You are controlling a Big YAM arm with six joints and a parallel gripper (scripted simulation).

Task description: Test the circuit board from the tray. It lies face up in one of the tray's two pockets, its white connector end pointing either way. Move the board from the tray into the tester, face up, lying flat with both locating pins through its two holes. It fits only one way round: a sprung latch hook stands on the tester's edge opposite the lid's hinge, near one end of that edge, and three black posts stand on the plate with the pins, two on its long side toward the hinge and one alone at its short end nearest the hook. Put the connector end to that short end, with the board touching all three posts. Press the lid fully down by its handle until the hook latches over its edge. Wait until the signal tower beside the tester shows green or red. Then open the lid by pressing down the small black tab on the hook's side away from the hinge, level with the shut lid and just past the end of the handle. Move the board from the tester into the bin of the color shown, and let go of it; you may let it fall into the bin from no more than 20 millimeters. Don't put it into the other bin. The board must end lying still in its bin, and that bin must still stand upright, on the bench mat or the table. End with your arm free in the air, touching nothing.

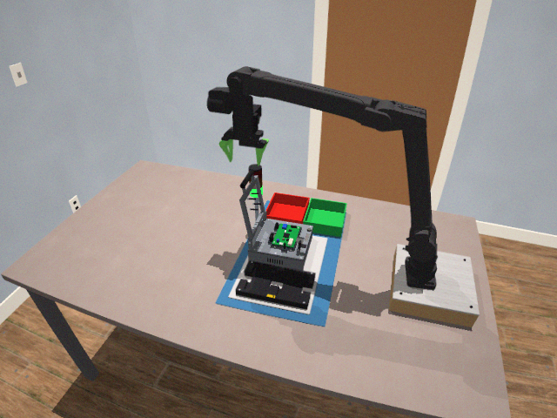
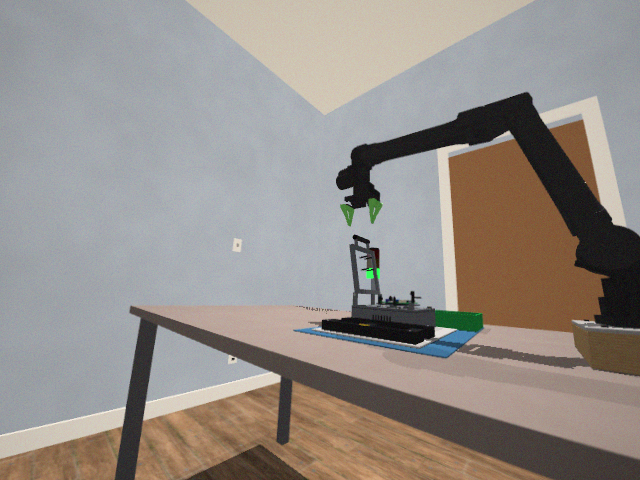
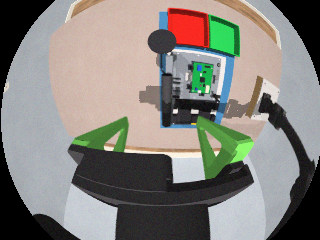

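Note:
The green circuit board (image 1: pixel 285 233) (image 3: pixel 202 80) lies face up on the plate of the grey tester (image 1: pixel 276 259) (image 2: pixel 392 313). The tester's lid (image 1: pixel 244 211) (image 2: pixel 353 273) stands swung up and open, with its handle (image 1: pixel 246 178) at the top. The signal tower (image 1: pixel 255 192) (image 2: pixel 372 273) beside it glows green. My gripper (image 1: pixel 244 155) (image 2: pixel 360 217) (image 3: pixel 162 120) is open and empty. It hangs in the air above the raised lid handle, clear of it. The red bin (image 1: pixel 287 209) (image 3: pixel 187 27) and the green bin (image 1: pixel 325 218) (image 3: pixel 223 35) (image 2: pixel 460 320) stand side by side behind the tester.
The black tray (image 1: pixel 251 287) (image 2: pixel 361 328) lies in front of the tester on the blue bench mat (image 1: pixel 324 310). The arm's base stands on a block (image 1: pixel 449 287) at the right of the table. The upright lid and tower are the tallest things under the gripper.

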